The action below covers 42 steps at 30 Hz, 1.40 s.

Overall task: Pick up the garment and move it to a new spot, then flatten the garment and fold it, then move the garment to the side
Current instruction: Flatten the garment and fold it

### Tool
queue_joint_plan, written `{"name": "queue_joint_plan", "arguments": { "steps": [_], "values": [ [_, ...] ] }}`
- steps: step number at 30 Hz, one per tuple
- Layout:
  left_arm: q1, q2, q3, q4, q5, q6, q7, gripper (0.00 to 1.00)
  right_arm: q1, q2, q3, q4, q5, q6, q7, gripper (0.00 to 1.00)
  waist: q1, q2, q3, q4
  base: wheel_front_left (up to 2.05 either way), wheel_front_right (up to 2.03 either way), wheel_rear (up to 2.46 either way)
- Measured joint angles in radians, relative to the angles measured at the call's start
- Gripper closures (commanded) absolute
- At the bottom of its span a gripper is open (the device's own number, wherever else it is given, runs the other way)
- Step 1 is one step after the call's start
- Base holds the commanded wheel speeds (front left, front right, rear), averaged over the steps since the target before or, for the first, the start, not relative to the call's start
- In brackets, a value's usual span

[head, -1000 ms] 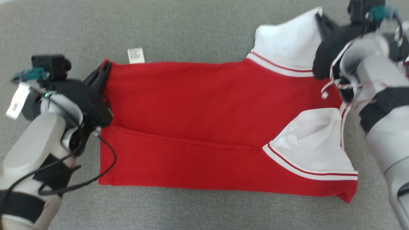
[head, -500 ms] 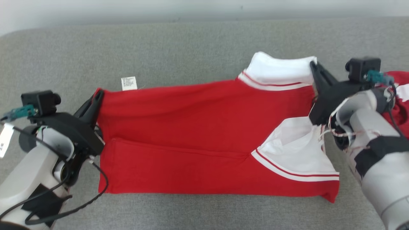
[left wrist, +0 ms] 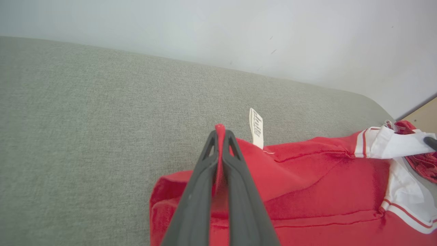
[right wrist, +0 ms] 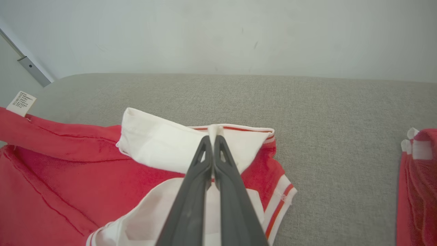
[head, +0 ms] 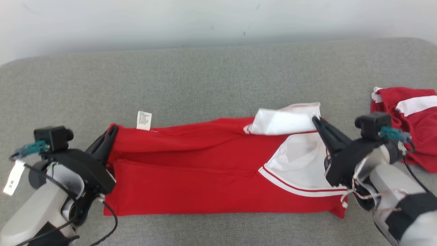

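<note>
Pinching a red corner of the garment (head: 191, 164) between its dark fingers, the left gripper (head: 111, 131) is closed on the cloth. In the left wrist view (left wrist: 221, 131) a thin ridge of red fabric stands up between the fingertips. Just beside that corner a white care label (head: 143, 120) sticks out from the garment's far edge and stands up off the grey padded surface (head: 205, 78).

The right gripper (head: 315, 119) is likewise clamped tight, on the edge of a white sleeve (head: 283, 121). In the right wrist view (right wrist: 214, 136) a small tuft of white cloth pokes up between the tips. This sleeve, trimmed with a red stripe, is raised off the surface and doubled toward the red body.

Between the two grippers the garment runs lengthwise, left to right, across the near half of the surface. Its far edge is lifted at both held ends and its near edge lies flat. A straight crease runs along the red body, parallel to the near edge. The other sleeve (head: 300, 164), white with a red-and-white striped cuff, lies flat just under the right gripper's fingers.

A second red garment (head: 406, 112) with a white band sits bunched at the right edge of the surface, apart from the first. A pale wall (head: 205, 20) rises behind the far edge.
</note>
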<state>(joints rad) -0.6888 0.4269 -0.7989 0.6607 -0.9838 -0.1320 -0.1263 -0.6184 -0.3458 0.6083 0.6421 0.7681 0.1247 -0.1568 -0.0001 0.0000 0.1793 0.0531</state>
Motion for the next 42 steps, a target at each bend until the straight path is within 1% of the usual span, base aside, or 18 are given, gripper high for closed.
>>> {"name": "queue_joint_plan", "arguments": {
  "steps": [6,11,15,16,18,20,21,22,23,24,25,27,32,37,42],
  "values": [
    [0.043,0.002,0.010,0.009,-0.048,0.000,-0.031,1.00,0.110,-0.050,0.048,-0.127,0.099,0.000,0.009,1.00,0.0001,0.0000,-0.039,-0.005,0.00,0.00,0.00],
    [0.088,0.009,0.000,0.013,-0.055,0.000,-0.043,1.00,0.178,-0.097,0.062,-0.193,0.159,0.000,0.026,1.00,0.0000,0.0000,-0.071,-0.008,0.00,0.00,0.00],
    [0.116,0.022,-0.035,0.011,-0.043,0.000,-0.043,1.00,0.219,-0.134,0.091,-0.224,0.174,0.000,0.057,1.00,0.0000,-0.0001,-0.086,-0.015,0.00,0.00,0.00],
    [0.116,0.026,-0.046,0.012,-0.030,0.000,-0.043,0.97,0.229,-0.140,0.096,-0.225,0.174,0.000,0.061,1.00,0.0000,0.0000,-0.089,-0.017,0.00,0.00,0.00],
    [0.116,0.027,-0.055,0.019,-0.026,0.000,-0.043,0.96,0.244,-0.150,0.097,-0.225,0.174,0.000,0.068,1.00,0.0001,-0.0001,-0.093,-0.019,0.00,0.00,0.00],
    [0.118,0.026,-0.064,0.037,-0.018,0.000,-0.043,0.92,0.245,-0.155,0.104,-0.216,0.170,0.000,0.085,1.00,0.0001,-0.0001,-0.097,-0.021,0.00,0.00,0.00],
    [0.125,0.026,-0.064,0.045,-0.018,0.000,-0.043,0.79,0.244,-0.155,0.113,-0.208,0.165,0.000,0.098,0.58,0.0001,-0.0001,-0.098,-0.022,0.00,0.00,0.00],
    [0.133,0.025,-0.070,0.060,-0.015,0.000,-0.043,0.56,0.245,-0.154,0.123,-0.199,0.155,0.000,0.106,0.00,0.0001,-0.0001,-0.100,-0.024,0.00,0.00,0.00],
    [0.137,0.026,-0.083,0.072,0.004,0.000,-0.043,0.56,0.247,-0.151,0.126,-0.193,0.155,0.000,0.114,0.00,0.0001,0.0000,-0.101,-0.026,0.00,0.00,0.00],
    [0.142,0.025,-0.086,0.077,0.020,0.003,-0.048,0.23,0.250,-0.149,0.124,-0.195,0.159,0.000,0.114,0.00,0.0001,-0.0001,-0.102,-0.028,0.00,0.00,0.00],
    [0.146,0.021,-0.085,0.080,0.020,0.010,-0.053,0.00,0.256,-0.146,0.117,-0.198,0.169,0.000,0.113,0.00,0.0001,-0.0001,-0.104,-0.029,0.00,0.00,0.00],
    [0.148,0.015,-0.085,0.085,0.021,0.010,-0.064,0.00,0.262,-0.148,0.107,-0.204,0.175,0.000,0.113,0.00,0.0001,-0.0001,-0.108,-0.031,0.00,0.00,0.00],
    [0.150,0.015,-0.072,0.083,0.029,0.039,-0.088,0.00,0.275,-0.173,0.045,-0.245,0.237,0.000,0.093,0.00,0.0001,0.0000,-0.126,-0.032,0.00,0.00,0.00],
    [0.166,0.018,-0.059,0.054,0.044,0.069,-0.107,0.00,0.323,-0.178,0.006,-0.297,0.282,-0.004,0.067,0.00,0.0001,0.0000,-0.144,-0.029,0.00,0.00,0.00],
    [0.206,0.016,-0.052,0.000,0.066,0.107,-0.116,0.00,0.329,-0.197,0.004,-0.290,0.251,-0.078,0.063,0.00,0.0001,0.0000,-0.156,-0.018,0.00,0.00,0.00]
  ]
}}
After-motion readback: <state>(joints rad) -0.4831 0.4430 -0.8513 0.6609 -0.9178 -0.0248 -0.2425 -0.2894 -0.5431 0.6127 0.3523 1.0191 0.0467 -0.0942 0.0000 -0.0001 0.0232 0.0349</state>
